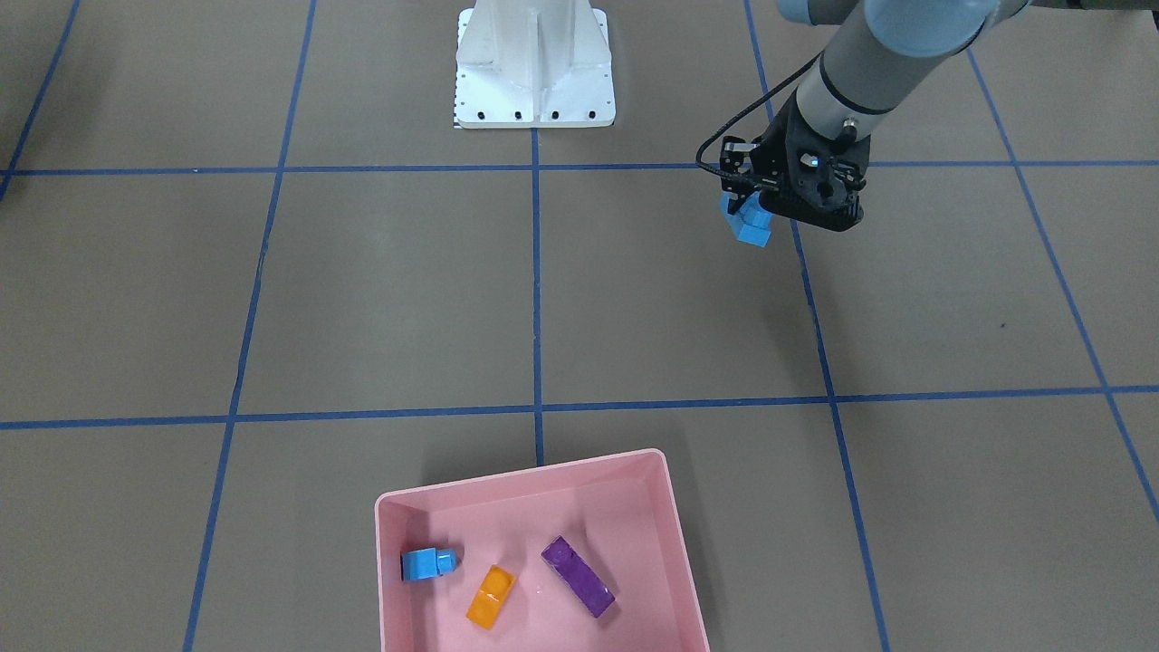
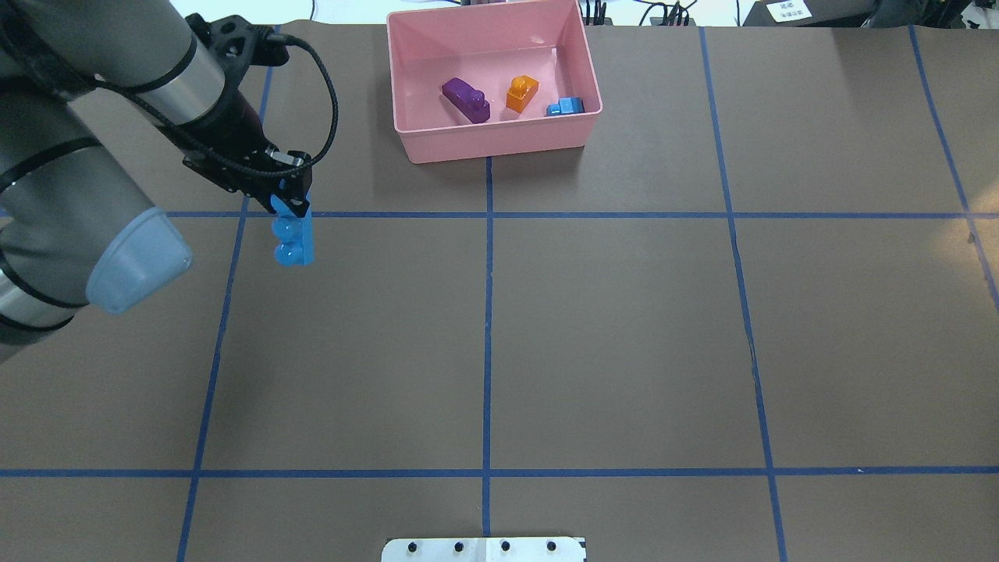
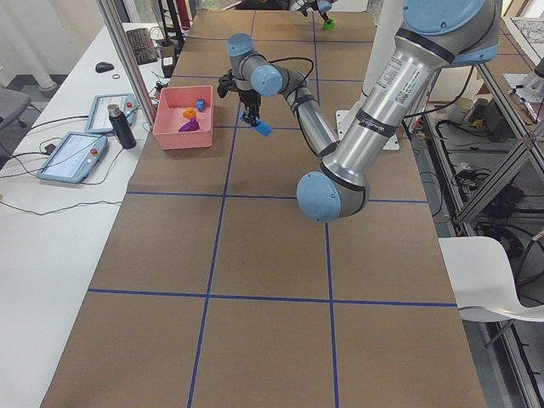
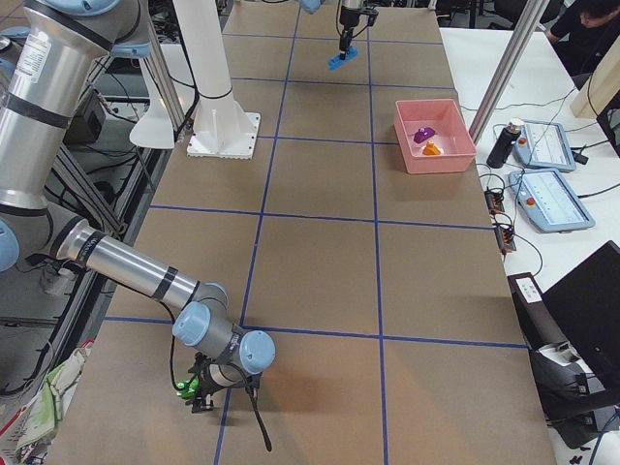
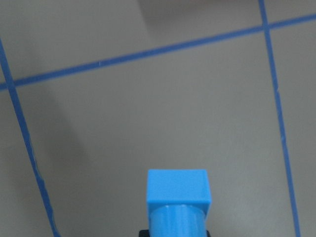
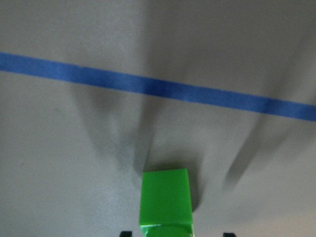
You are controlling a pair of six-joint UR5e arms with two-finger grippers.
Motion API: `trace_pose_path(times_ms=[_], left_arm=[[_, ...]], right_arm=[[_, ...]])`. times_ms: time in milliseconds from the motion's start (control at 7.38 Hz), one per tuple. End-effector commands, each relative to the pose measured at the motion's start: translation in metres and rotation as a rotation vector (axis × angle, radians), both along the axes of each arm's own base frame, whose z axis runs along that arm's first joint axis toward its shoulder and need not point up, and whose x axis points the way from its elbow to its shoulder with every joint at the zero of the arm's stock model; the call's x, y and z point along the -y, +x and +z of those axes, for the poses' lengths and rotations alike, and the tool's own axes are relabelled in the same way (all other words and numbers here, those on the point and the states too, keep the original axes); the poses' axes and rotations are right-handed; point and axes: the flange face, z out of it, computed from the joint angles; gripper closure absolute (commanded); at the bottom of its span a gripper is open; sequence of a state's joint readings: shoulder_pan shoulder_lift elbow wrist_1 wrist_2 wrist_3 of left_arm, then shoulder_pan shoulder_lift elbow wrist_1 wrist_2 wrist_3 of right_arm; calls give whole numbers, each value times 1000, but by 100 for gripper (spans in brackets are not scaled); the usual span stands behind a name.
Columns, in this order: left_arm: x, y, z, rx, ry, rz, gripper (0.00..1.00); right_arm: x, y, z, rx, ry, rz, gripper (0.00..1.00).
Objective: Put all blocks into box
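The long blue block (image 2: 293, 238) hangs from the left hand (image 2: 290, 199), which is clamped around its middle above the worktop (image 2: 624, 328), well apart from the pink box (image 2: 499, 144). In the box lie 3 blocks: purple (image 2: 466, 100), orange (image 2: 521, 94) and small blue (image 2: 566, 107). The green block (image 6: 165, 202) sits outside the box between the spread fingers of the right hand (image 4: 215, 386), which do not touch it.

The worktop (image 2: 624, 328) is plain brown, ruled into a grid by blue tape lines (image 2: 488, 312). The box (image 2: 499, 144) is pale pink. One purple brick (image 2: 466, 100), one orange brick (image 2: 521, 93), one small blue brick (image 2: 567, 107). The long blue brick (image 2: 293, 238) is sky blue, the left end effector (image 2: 290, 206) black, the green brick (image 6: 165, 202) vivid green, and the robot base (image 1: 534, 68) white.
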State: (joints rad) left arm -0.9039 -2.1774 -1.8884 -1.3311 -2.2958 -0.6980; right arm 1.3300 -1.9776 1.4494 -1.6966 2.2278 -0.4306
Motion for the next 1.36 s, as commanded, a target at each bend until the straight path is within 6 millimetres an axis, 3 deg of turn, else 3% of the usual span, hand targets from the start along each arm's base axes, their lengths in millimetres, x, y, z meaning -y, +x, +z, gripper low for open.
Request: trace_pose_path(times_ms=[0, 136, 271, 407, 678, 814, 949, 1085, 1220], left_arm=[[42, 3, -22, -46, 21, -62, 100], [59, 6, -20, -90, 25, -109, 100], [71, 12, -22, -121, 15, -142, 100], [78, 18, -29, -127, -15, -162, 100], [110, 40, -69, -163, -130, -252, 100], [118, 46, -69, -190, -155, -279, 100], [124, 48, -64, -215, -168, -305, 100], [131, 53, -60, -239, -184, -338, 100], [147, 59, -67, -268, -185, -427, 100]], right_arm=[[1, 0, 0, 1, -1, 3, 49], [1, 0, 0, -1, -3, 5, 63], [1, -1, -1, -1, -3, 5, 86], [4, -1, -3, 4, 8, 4, 100], [14, -2, -24, 16, 51, 1, 100], [20, 2, -40, 12, 55, 14, 100], [30, 16, -65, -14, 55, 30, 100], [47, 40, -105, -76, 78, -9, 100], [78, 69, -149, -148, 82, 2, 100]])
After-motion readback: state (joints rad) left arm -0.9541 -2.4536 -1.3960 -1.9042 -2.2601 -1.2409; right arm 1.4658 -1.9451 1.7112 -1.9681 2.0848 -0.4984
